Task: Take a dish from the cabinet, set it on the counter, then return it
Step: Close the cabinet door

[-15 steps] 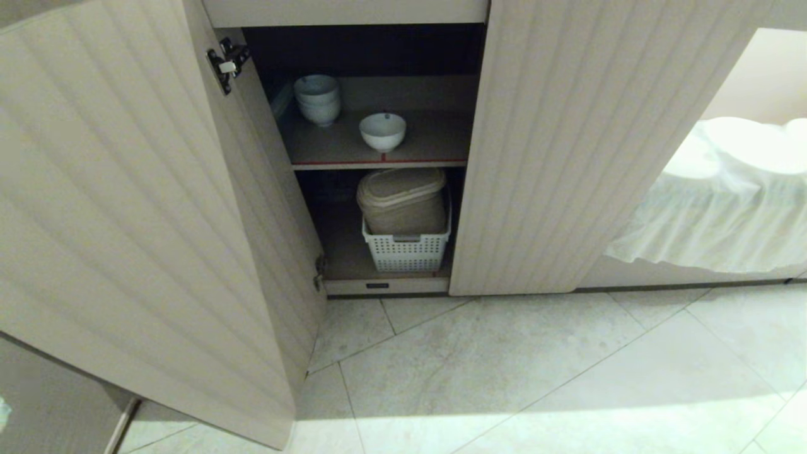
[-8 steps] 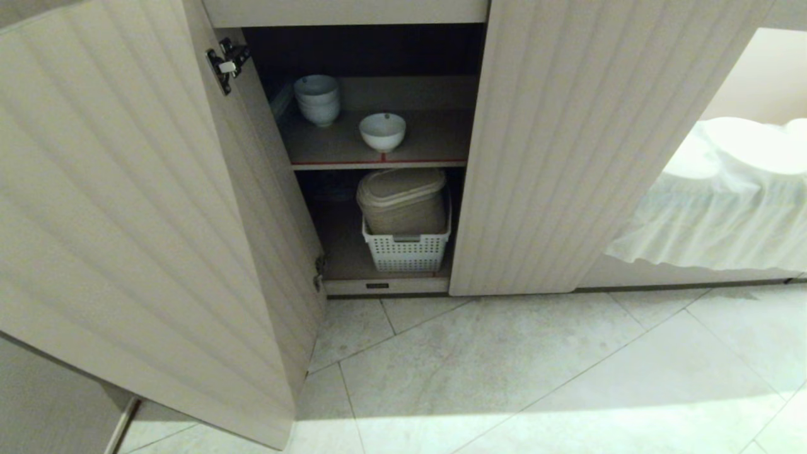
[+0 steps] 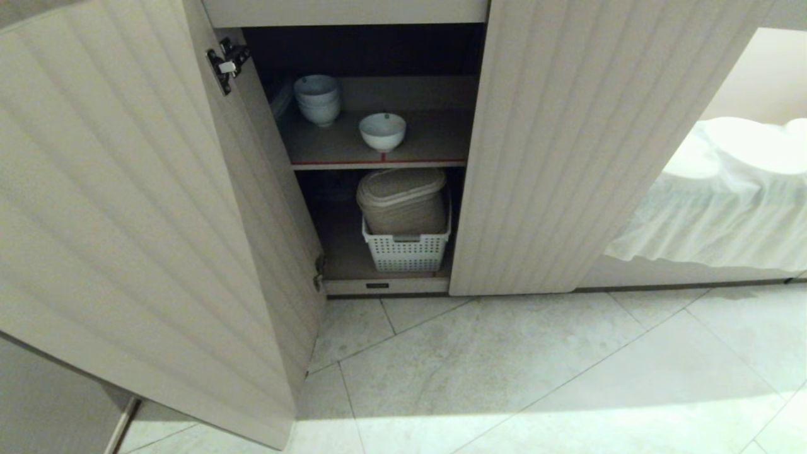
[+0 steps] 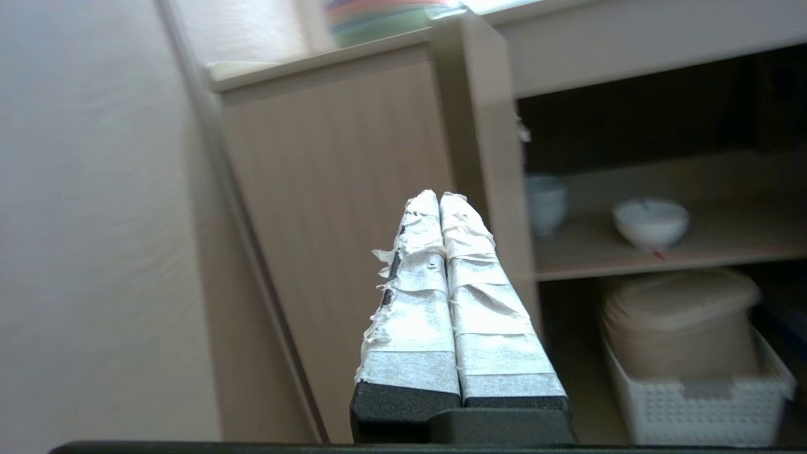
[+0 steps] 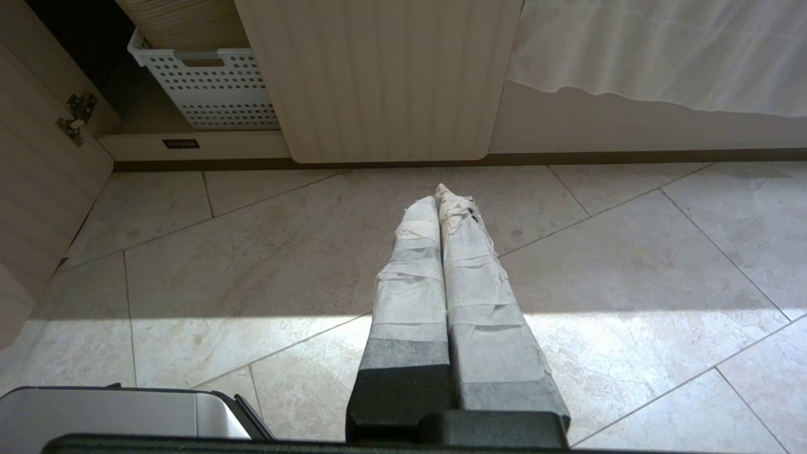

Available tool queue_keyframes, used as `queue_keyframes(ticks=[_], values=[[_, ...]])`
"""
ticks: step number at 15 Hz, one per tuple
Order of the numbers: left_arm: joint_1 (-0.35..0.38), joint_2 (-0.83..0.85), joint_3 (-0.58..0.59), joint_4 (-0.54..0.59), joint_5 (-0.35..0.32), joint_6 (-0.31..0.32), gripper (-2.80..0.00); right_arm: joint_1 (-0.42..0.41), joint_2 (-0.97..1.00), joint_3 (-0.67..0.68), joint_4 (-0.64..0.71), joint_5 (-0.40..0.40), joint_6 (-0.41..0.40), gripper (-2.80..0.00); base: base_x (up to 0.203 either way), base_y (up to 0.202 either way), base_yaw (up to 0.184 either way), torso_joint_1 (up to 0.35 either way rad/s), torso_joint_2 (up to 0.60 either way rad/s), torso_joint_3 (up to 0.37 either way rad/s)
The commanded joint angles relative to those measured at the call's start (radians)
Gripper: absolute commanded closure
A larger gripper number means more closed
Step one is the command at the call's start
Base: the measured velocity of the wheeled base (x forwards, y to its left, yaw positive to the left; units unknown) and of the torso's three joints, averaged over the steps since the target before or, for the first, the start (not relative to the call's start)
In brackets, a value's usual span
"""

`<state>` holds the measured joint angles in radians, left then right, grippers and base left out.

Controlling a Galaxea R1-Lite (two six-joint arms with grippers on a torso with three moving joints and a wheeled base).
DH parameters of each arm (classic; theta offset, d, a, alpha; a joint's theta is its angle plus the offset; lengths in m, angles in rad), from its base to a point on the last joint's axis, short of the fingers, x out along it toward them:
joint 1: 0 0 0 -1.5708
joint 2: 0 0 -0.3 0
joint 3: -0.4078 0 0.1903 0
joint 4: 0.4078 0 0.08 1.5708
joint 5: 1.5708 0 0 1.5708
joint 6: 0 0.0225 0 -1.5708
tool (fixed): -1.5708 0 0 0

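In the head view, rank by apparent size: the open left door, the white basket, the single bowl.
1. open left door, largest, though nearest the camera
2. white basket
3. single bowl, smallest, though it sits farther back

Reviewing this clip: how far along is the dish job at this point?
Done: the cabinet door stands open. Either nothing has been fetched or the dish is already back; the pictures cannot say which. The dish sits alone on the upper shelf, beside stacked bowls. In hand: nothing; the left tool is shut and empty, outside the cabinet. The right tool is shut over the floor.
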<state>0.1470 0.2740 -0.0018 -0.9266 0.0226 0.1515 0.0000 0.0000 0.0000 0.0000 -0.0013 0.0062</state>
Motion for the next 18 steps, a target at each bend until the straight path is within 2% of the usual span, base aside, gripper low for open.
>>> queue_keyframes(ticks=[1,3,5,6,7,9,10,12,15,18], values=[[0.002,0.000,-0.006,0.029,0.062,-0.001,0.00,0.002,0.000,0.000,0.000,0.000,0.000,0.00,0.000,0.000,0.000,0.000,0.00,0.000],[0.002,0.000,-0.024,0.216,0.211,-0.036,0.00,0.000,0.000,0.000,0.000,0.000,0.000,0.00,0.000,0.000,0.000,0.000,0.00,0.000],[0.007,0.001,-0.064,0.465,0.331,-0.127,0.00,0.001,0.000,0.000,0.000,0.000,0.000,0.00,0.000,0.000,0.000,0.000,0.00,0.000],[0.025,0.013,-0.092,0.587,0.365,-0.210,0.00,0.001,0.000,0.000,0.000,0.000,0.000,0.00,0.000,0.000,0.000,0.000,0.00,0.000],[0.037,0.043,-0.105,0.627,0.375,-0.253,0.00,0.002,0.000,0.000,0.000,0.000,0.000,0.00,0.000,0.000,0.000,0.000,0.00,0.000],[0.048,0.149,-0.126,0.637,0.373,-0.307,0.00,0.001,0.000,0.000,0.000,0.000,0.000,0.00,0.000,0.000,0.000,0.000,0.00,0.000],[0.052,0.200,-0.141,0.638,0.349,-0.328,0.00,0.000,0.000,0.000,0.000,0.000,0.000,0.00,0.000,0.000,0.000,0.000,0.00,0.000],[0.066,0.278,-0.180,0.625,0.194,-0.351,0.00,0.000,0.000,0.000,0.000,0.000,0.000,0.00,0.000,0.000,0.000,0.000,0.00,0.000],[0.081,0.342,-0.200,0.544,-0.019,-0.357,0.00,0.001,0.000,0.000,0.000,0.000,0.000,0.00,0.000,0.000,0.000,0.000,0.00,0.000],[0.079,0.380,-0.241,0.536,-0.146,-0.373,0.00,0.000,0.000,0.000,-0.002,0.000,0.000,0.00,0.000,0.000,0.000,0.000,0.00,0.000]])
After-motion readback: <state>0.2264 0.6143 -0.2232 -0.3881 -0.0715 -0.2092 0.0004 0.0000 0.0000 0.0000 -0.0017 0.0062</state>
